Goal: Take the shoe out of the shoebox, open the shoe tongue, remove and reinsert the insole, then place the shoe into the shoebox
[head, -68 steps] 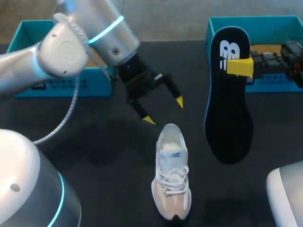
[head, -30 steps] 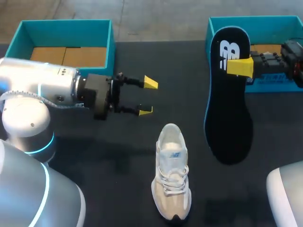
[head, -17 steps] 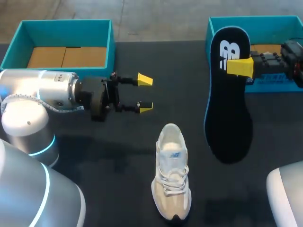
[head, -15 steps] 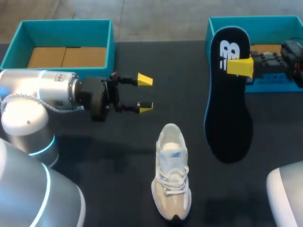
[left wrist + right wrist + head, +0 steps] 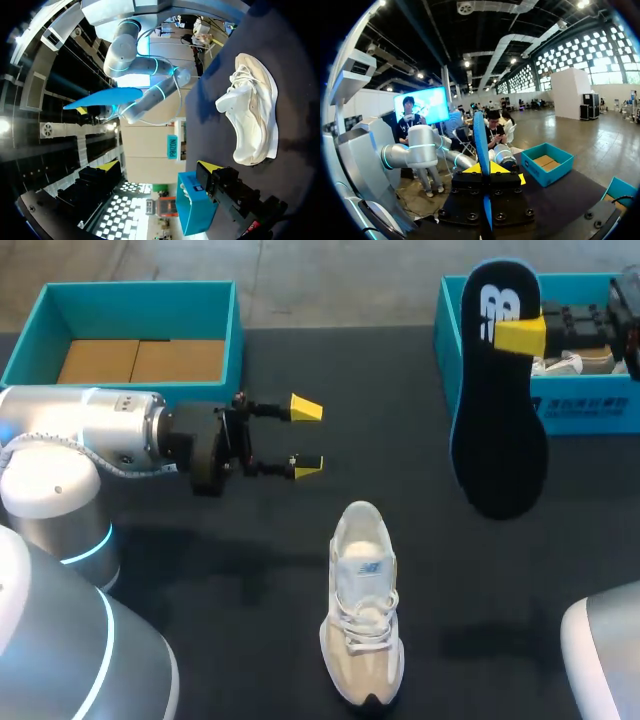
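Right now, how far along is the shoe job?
Done: the shoe is out on the table, its insole removed. In hand: the right gripper holds the insole aloft; the left gripper hovers open by the shoe. Left: reinserting the insole and boxing the shoe.

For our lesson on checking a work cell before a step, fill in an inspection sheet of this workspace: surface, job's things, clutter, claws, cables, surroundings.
Surface: black table.
Job's things: white shoe stands upright on the table, laced, toe toward the robot; black insole hangs above the table, in front of the right teal box.
Clutter: left teal box, open, brown cardboard floor.
Claws: left claw open, holding nothing, apart from the shoe; right claw shut on the insole near its upper end.
Cables: a white one runs along the left arm near its wrist.
Surroundings: nothing seen reaching over the table.
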Available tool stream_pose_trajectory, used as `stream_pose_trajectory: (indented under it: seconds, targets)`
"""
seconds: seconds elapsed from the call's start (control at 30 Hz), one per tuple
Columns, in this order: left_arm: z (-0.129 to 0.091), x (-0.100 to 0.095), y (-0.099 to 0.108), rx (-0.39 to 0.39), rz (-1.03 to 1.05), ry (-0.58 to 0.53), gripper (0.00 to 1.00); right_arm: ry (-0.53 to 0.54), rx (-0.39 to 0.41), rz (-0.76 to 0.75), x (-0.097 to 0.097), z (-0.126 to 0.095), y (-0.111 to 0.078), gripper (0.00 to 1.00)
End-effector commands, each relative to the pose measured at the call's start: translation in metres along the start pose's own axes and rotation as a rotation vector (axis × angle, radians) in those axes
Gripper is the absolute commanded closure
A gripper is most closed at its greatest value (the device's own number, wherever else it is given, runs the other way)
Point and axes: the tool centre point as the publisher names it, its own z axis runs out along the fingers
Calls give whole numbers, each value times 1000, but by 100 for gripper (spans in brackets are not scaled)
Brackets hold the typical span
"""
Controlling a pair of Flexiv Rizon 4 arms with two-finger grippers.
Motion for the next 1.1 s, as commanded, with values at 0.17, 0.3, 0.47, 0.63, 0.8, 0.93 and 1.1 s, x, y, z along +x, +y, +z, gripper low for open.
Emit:
stream_pose_trajectory:
  seconds: [0.17, 0.3, 0.47, 0.63, 0.8, 0.93, 1.1]
  targets:
    - [1, 0, 0, -3, 1, 0, 0, 281, 156, 291, -80, 33, 35, 100]
    - [1, 0, 0, -3, 1, 0, 0, 294, 170, 427, -98, 42, 24, 100]
    - [1, 0, 0, -3, 1, 0, 0, 358, 207, 590, -116, 51, 4, 100]
    - [1, 0, 0, -3, 1, 0, 0, 359, 254, 715, -133, 60, -22, 100]
    - [1, 0, 0, -3, 1, 0, 0, 300, 371, 841, -148, 71, -50, 100]
    - [1, 0, 0, -3, 1, 0, 0, 232, 384, 895, -157, 74, -69, 100]
    - [1, 0, 0, -3, 1, 0, 0, 149, 358, 957, -165, 72, -87, 100]
